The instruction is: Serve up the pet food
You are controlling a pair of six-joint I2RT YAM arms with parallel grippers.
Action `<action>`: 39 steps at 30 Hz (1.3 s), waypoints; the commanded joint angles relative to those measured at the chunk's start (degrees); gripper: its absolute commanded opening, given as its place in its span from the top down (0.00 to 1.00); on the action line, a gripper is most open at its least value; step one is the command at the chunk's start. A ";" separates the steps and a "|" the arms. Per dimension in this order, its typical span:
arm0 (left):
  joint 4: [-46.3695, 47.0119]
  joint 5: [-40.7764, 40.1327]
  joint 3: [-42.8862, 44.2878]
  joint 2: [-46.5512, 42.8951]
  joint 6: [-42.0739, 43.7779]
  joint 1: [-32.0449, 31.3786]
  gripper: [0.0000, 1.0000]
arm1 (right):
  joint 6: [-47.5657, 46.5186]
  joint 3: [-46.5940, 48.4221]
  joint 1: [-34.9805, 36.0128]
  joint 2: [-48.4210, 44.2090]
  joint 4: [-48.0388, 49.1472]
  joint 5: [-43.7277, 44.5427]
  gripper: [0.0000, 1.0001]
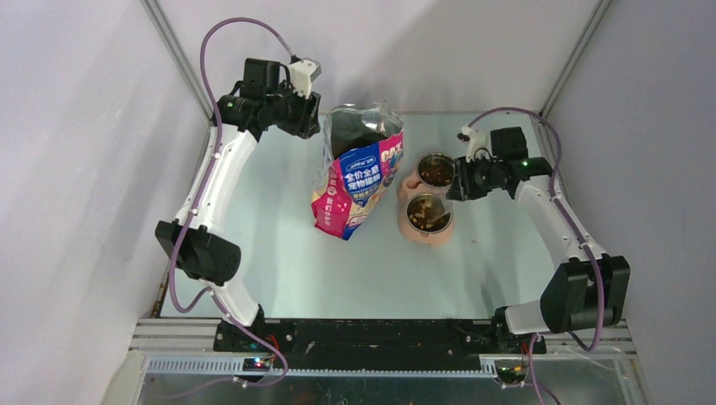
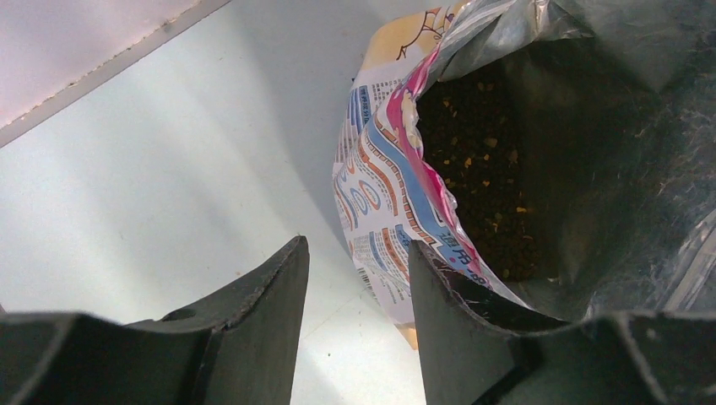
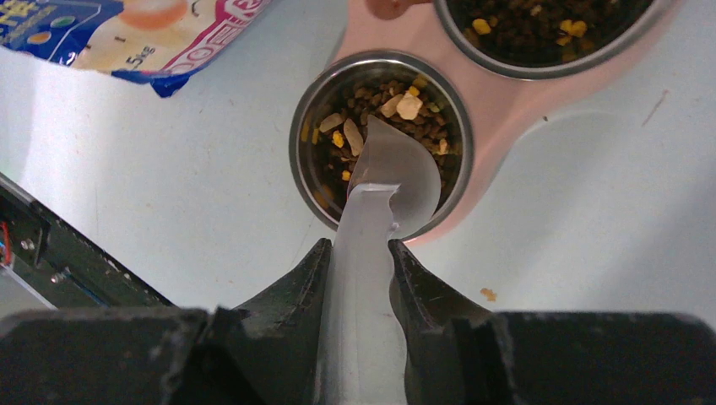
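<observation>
The pink and blue bag point(image 1: 359, 173) stands open in the middle of the table, with dark kibble point(image 2: 481, 169) heaped inside. A pink feeder point(image 1: 416, 226) holds two steel bowls, a far one point(image 1: 436, 170) and a near one point(image 1: 428, 213), both holding kibble. My right gripper point(image 1: 458, 182) is shut on the handle of the clear scoop point(image 3: 393, 181). The scoop's head rests over the kibble point(image 3: 371, 101) in the bowl ahead of it point(image 3: 308, 181). My left gripper point(image 2: 359, 253) is open and empty, just left of the bag's rim point(image 2: 397, 194), high at the back.
The second bowl point(image 3: 549, 69) sits at the top right of the right wrist view. A stray crumb point(image 3: 488, 294) lies on the table by the feeder. The black front rail point(image 3: 51, 261) is at the left. The back wall rises behind the bag.
</observation>
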 commanded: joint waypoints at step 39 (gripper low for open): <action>0.83 2.74 -0.61 -7.43 -0.08 -1.03 0.44 | -27.99 7.64 -22.99 5.08 -38.56 -19.73 0.87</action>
